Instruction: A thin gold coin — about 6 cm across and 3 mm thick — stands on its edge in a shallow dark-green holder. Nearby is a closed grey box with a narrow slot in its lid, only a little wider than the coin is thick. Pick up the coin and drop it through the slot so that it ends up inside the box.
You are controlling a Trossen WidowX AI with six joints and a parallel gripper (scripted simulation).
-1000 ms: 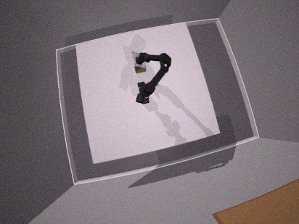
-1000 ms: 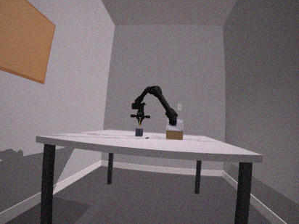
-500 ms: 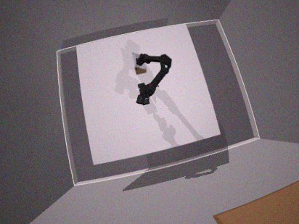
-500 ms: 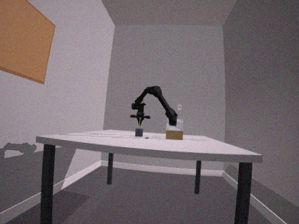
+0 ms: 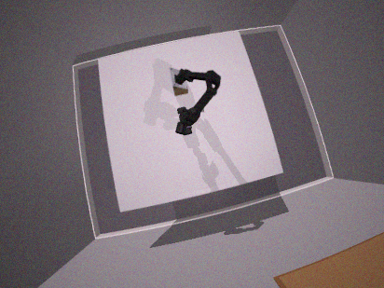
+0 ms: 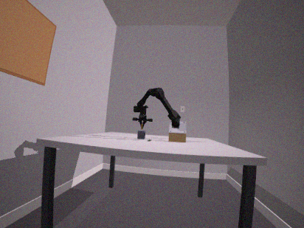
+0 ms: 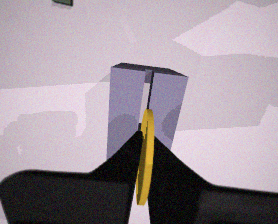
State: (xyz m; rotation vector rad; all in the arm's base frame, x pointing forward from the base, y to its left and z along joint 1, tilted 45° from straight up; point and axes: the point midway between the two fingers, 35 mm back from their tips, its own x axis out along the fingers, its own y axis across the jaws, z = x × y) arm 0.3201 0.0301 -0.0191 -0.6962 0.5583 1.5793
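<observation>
Above the grey box [image 6: 141, 134] [image 7: 169, 105] on the white surface [image 5: 224, 144] [image 6: 122, 146] [image 7: 235, 100], we have the gold coin [image 7: 146, 160] on edge in our jaws [image 6: 142, 123], closed nearly all the way and gripping it. The pick-up is done, the holder [image 6: 149, 140] [image 7: 62, 2] standing apart. The coin looks roughly in line with the slot [image 7: 150, 90]; we judge that fine alignment, lowering and release remain.
</observation>
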